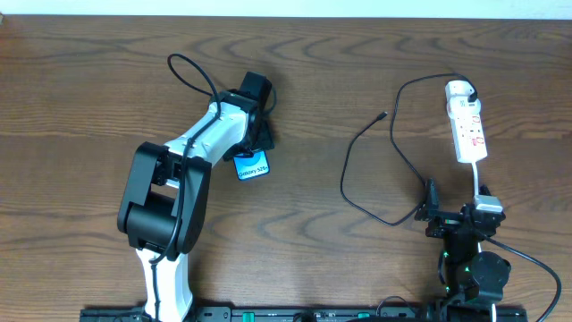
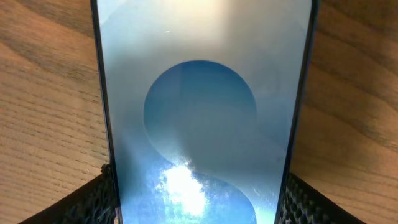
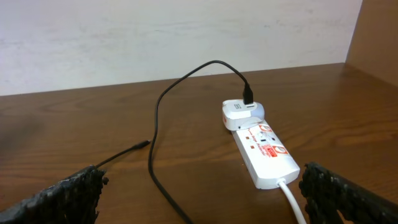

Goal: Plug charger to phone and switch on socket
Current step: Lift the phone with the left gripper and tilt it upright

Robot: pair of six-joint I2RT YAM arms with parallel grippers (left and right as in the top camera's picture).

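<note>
Phone [image 1: 252, 166]: cyan screen up, centre-left of the wooden table [image 1: 80, 80], partly under the left gripper [image 1: 256, 145]. In the left wrist view both fingers [image 2: 93, 199] sit against its long edges, clamping it.
Charger [image 1: 344, 183]: black cable looping from its white plug [image 1: 459, 89], seated in the socket [image 1: 469, 134] at far right. Its connector tip [image 1: 384, 114] lies loose on the wood, well apart from the phone.
Right gripper [image 1: 458, 215]: near the socket's cord end, fingers spread wide, empty.

Soft even room light, overhead view sharp with faint shadows on the table [image 1: 80, 98], bright white glare low on the phone [image 2: 183, 183] screen, close-up hazy, wrist views' bottom corners out of focus.
</note>
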